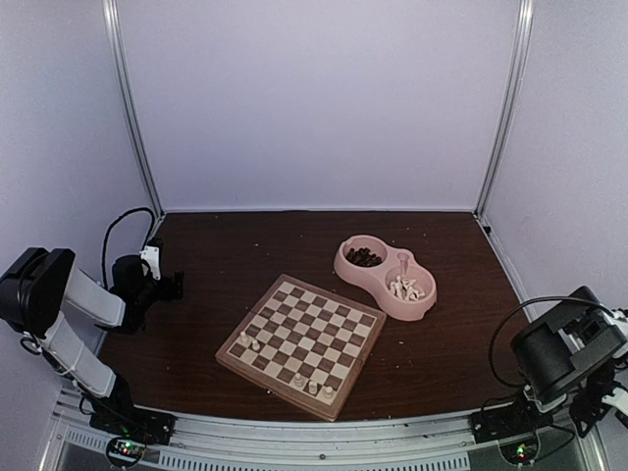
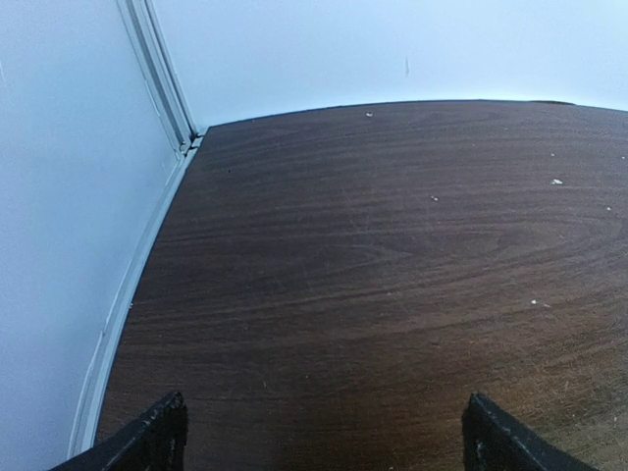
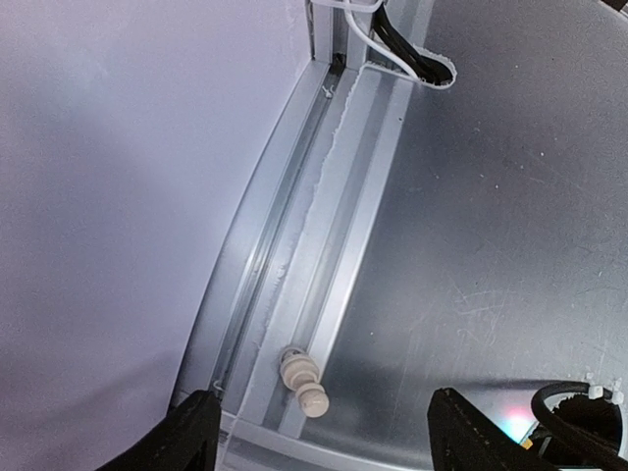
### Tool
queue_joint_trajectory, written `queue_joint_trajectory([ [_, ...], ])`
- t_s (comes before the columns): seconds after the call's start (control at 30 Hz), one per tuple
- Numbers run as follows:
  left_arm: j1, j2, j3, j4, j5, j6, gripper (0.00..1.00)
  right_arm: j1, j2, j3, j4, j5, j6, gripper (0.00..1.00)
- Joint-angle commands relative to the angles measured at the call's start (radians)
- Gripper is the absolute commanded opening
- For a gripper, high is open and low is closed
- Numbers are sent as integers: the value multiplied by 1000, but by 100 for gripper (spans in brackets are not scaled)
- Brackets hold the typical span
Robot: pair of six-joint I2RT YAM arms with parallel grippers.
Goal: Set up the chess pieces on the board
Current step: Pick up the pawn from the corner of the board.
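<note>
The board [image 1: 302, 343] lies at the table's middle front. Several cream chess pieces stand on it: two near its left corner [image 1: 249, 341] and three along its near edge [image 1: 313, 387]. More cream pieces [image 1: 405, 287] lie in the right compartment of the pink bowl [image 1: 428, 306]. My left gripper [image 1: 173, 287] is at the table's left side, open and empty over bare wood [image 2: 324, 442]. My right gripper [image 3: 324, 442] is open, off the table's right front. One cream piece [image 3: 304, 381] lies on its side in the aluminium rail between its fingers, below them.
Dark brown pieces [image 1: 363, 258] fill the bowl's left compartment. The right arm [image 1: 564, 348] hangs past the table's right edge over the metal frame [image 3: 471, 245]. White walls stand close on the left [image 2: 69, 196] and the right [image 3: 118, 196]. Cables [image 3: 402, 54] run along the frame.
</note>
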Motion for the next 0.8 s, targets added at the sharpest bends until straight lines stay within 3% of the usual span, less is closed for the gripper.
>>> queue_joint_trajectory([
  [0.0,9,4,10,32,3,7,98,-23,22,-21,62,12,-21,66],
  [0.5,9,4,10,32,3,6,98,-33,73,-86,204,16,-21,62],
  [0.77,9,3,11,32,3,7,98,-33,96,-99,247,16,-16,49],
])
